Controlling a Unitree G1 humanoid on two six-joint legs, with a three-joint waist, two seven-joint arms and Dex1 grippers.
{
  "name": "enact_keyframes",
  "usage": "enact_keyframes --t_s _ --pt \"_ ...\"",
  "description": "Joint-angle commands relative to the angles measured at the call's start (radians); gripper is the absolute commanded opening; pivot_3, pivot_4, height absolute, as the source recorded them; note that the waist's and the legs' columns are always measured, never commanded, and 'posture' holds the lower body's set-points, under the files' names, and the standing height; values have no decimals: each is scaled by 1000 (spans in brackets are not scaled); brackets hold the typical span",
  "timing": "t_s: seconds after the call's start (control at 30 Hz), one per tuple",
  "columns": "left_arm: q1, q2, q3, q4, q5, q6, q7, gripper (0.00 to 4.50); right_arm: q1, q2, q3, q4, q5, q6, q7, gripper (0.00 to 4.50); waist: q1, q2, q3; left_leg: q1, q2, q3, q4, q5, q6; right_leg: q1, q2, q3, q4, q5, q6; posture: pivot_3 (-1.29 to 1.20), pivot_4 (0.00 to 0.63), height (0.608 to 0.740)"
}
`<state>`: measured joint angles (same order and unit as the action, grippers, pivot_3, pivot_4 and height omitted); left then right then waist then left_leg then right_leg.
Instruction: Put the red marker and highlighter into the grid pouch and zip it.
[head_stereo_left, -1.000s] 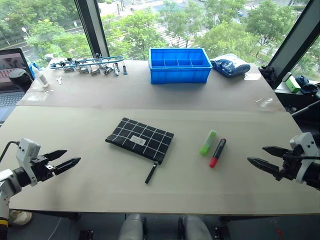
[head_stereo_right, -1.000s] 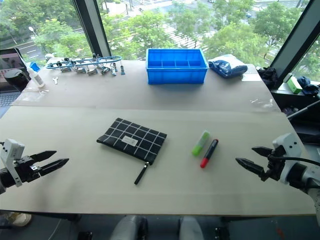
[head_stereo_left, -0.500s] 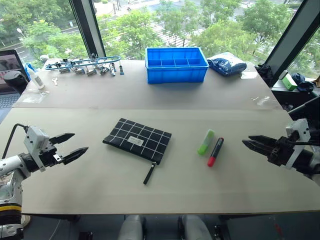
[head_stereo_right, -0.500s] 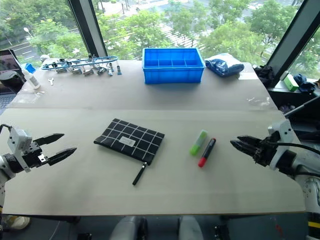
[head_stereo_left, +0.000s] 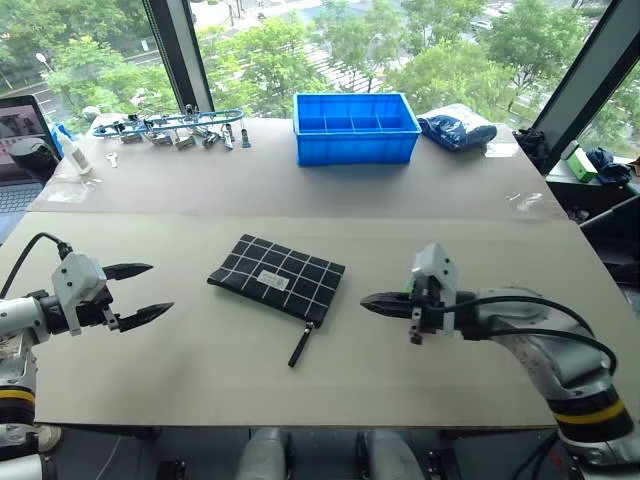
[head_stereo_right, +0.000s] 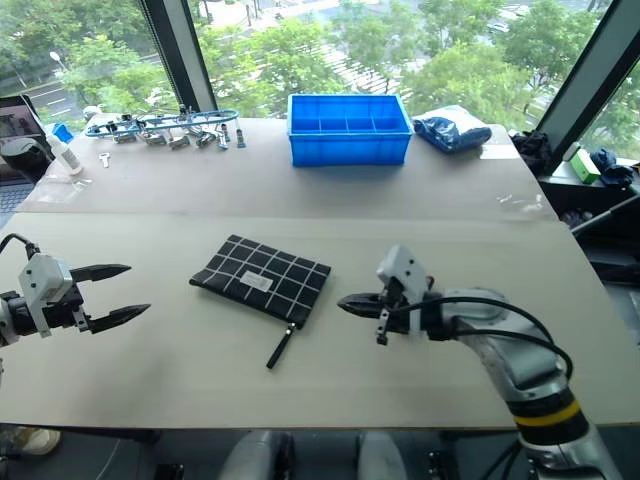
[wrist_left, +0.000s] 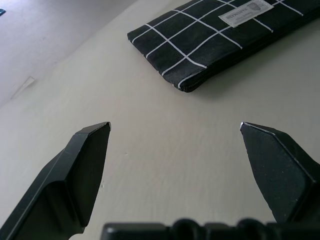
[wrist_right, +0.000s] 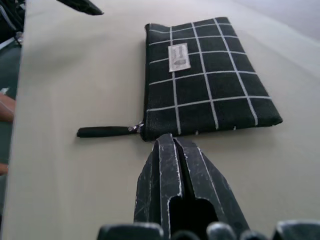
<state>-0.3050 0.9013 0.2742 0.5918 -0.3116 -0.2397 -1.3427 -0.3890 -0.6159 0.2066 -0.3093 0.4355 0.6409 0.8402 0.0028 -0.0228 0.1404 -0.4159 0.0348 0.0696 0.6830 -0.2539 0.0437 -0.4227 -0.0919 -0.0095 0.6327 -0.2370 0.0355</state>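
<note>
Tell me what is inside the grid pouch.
The grid pouch lies flat on the table; its fabric covers the inside, so contents cannot be seen. Its white label and zipper strap show.

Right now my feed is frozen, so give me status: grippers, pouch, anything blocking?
Left gripper open, empty. Right gripper shut, empty, pointing at the grid pouch. Pouch flat on the table, strap out. No obstruction.
</note>
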Motion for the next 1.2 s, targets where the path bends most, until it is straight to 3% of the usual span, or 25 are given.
enact_keyframes --t_s 0.03,0.37,0.57,0.73,1.03,1.2 --pt "-70 -8 -20 -13 -13 -20 -25 4500 -110 71 92 9 -73 -33 -10 45 1 0 0 0 0 1 0 0 0 0 0 -1 0 0 0 0 150 740" --pt "-96 0 -78 -55 -46 148 -132 4500 -250 140 265 114 -170 99 1 45 -7 0 0 -1 0 6 0 0 0 0 0 -2 0 0 0 0 150 740" --pt "-107 -12 -89 -64 -36 147 -130 4500 -289 205 318 268 -241 93 -9 45 -14 0 0 0 1 6 0 0 0 0 1 -2 0 0 0 0 150 740" --pt "-106 -10 -94 -65 -33 156 -133 4500 -307 242 319 275 -220 123 41 45 -18 0 0 0 1 6 -1 0 0 -1 1 -1 1 0 0 0 150 740" --pt "-72 -23 -97 -103 -43 190 -133 4500 -319 202 256 271 -132 125 209 45 -15 0 0 0 1 6 0 0 0 0 0 -2 1 0 0 0 150 740" --pt "-48 -26 -94 -123 -45 205 -128 4500 -283 168 325 251 -147 122 268 45 -16 0 0 0 1 6 -1 0 0 -1 1 -2 1 0 0 0 150 740"
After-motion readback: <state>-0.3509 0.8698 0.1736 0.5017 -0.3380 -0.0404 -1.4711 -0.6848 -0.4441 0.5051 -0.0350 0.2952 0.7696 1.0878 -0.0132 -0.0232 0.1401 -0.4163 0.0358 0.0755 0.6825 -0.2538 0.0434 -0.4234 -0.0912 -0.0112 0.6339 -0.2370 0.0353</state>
